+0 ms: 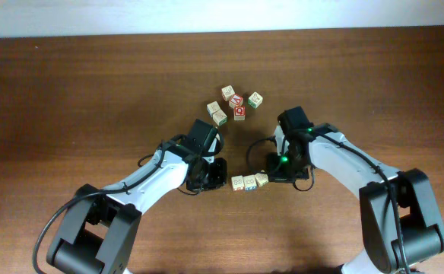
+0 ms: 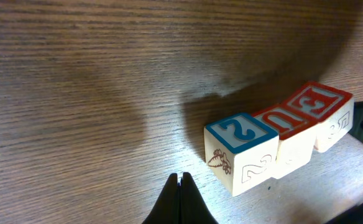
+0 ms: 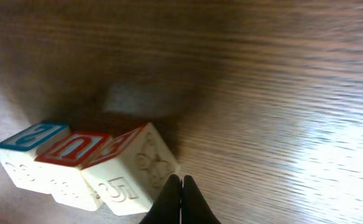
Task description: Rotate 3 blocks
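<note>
The left claw (image 1: 216, 176) sits low over the brown wood tabletop (image 1: 93, 84), its 2 fingers pressed together with nothing between them. In the left wrist view the dark tips (image 2: 181, 183) meet in a single point just above the wood.

Just beside it, at its 3 o'clock in the overhead view, the 3 blocks (image 1: 249, 182) stand in a short row, face to face and touching. The blue-edged block (image 1: 237, 183) is nearest the left claw. The left wrist view shows a 2 on its top (image 2: 240, 134), with a narrow strip of wood between it and the tips. The middle block (image 1: 249, 182) has a red-edged side, as does the third block (image 1: 261, 179), which is turned slightly out of line with the others.

The right claw (image 1: 275, 167) is at about 2 o'clock of that third block, likewise pinched shut and empty. In the right wrist view its tips (image 3: 181, 186) lie right at the block's lower corner (image 3: 135, 168); whether they touch it cannot be told.

At 12 o'clock of the row, well apart from it, lies a loose cluster of other cubes (image 1: 227, 93), 2 of them red-faced (image 1: 236, 100).
</note>
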Controlling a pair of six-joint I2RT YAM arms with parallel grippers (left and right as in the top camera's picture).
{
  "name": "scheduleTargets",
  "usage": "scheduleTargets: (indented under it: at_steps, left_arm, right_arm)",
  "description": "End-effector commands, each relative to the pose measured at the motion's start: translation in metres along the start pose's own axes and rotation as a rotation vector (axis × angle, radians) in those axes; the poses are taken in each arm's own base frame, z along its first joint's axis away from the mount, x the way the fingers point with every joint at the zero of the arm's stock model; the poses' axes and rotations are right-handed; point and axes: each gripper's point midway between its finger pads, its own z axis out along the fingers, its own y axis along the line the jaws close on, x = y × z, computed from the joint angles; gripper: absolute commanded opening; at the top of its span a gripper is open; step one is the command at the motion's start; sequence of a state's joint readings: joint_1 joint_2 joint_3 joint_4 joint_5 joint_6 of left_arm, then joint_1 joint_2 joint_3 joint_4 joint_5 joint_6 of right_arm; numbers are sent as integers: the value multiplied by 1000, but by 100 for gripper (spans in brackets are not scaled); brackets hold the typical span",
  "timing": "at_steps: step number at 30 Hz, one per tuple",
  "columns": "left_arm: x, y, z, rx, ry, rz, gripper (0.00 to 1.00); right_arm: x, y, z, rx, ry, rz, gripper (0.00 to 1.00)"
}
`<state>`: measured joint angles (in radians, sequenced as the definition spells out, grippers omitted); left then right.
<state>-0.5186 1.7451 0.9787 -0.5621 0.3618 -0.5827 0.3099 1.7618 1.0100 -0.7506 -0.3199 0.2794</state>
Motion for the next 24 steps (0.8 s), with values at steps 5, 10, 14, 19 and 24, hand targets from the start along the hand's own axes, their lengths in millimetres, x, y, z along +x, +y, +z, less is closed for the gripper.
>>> scheduleTargets:
  at_steps: [5, 10, 14, 19, 24]
  left_arm:
    - [-7, -4, -3, 3, -19, 24, 0]
    - [-7, -3, -4, 3, -19, 24, 0]
    - [-7, -2, -3, -2, -18, 23, 0]
    - [-7, -1, -4, -8, -23, 22, 0]
    - [-8, -1, -4, -11, -25, 22, 0]
  right_arm:
    - [3, 22, 3, -40, 15, -64, 4]
    - [0, 26, -3, -50, 15, -93, 4]
    - [-14, 26, -20, 2, -18, -100, 6]
    - [-21, 47, -42, -48, -30, -139, 4]
    - [31, 82, -12, -70, 99, -137, 4]
